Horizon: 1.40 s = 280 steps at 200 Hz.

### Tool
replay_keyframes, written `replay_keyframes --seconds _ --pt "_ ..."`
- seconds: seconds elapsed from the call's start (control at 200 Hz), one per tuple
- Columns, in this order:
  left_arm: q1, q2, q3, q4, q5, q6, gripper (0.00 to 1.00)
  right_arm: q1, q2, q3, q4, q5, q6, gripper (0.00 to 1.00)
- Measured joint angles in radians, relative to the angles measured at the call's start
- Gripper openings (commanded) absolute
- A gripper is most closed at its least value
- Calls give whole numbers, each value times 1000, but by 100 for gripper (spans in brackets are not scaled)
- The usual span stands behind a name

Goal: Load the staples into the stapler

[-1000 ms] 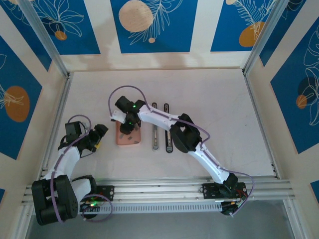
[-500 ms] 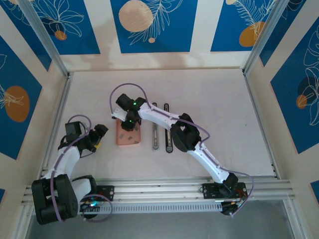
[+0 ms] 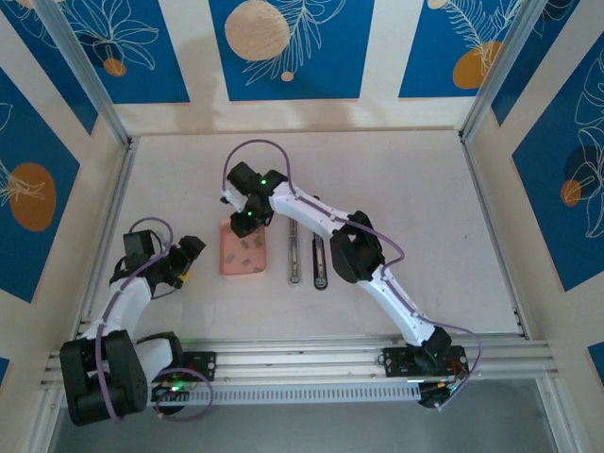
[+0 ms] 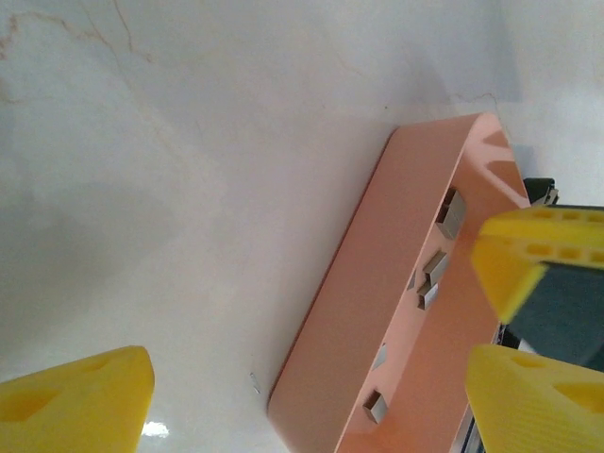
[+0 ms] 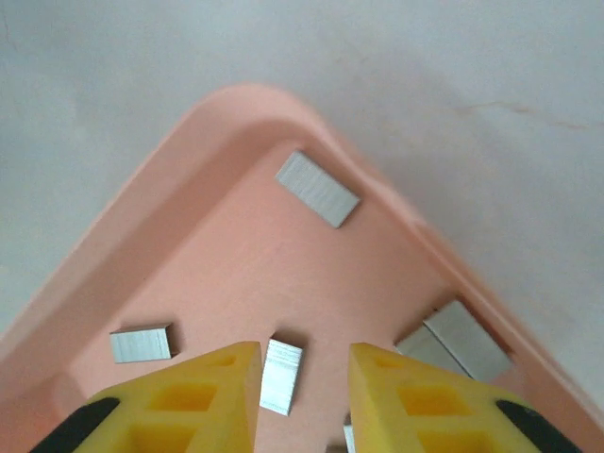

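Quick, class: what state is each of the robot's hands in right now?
Left hand: wide open, holding nothing.
Right hand: slightly open over the pink tray; a staple strip lies between its fingertips, not gripped.

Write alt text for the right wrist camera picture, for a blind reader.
Two yellow fingers of the right tool hang parted over a corner of a pink tray, with one grey staple strip lying in the gap between them. More strips lie scattered in the tray, which sits on a pale table.
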<state>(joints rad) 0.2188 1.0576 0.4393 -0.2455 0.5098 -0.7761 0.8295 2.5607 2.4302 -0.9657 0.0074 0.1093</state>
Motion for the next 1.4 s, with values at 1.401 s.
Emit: replay_keyframes --seconds 1.401 --pt "0 -1 0 -2 11 25 85 85 75 26 -64 179 114 26"
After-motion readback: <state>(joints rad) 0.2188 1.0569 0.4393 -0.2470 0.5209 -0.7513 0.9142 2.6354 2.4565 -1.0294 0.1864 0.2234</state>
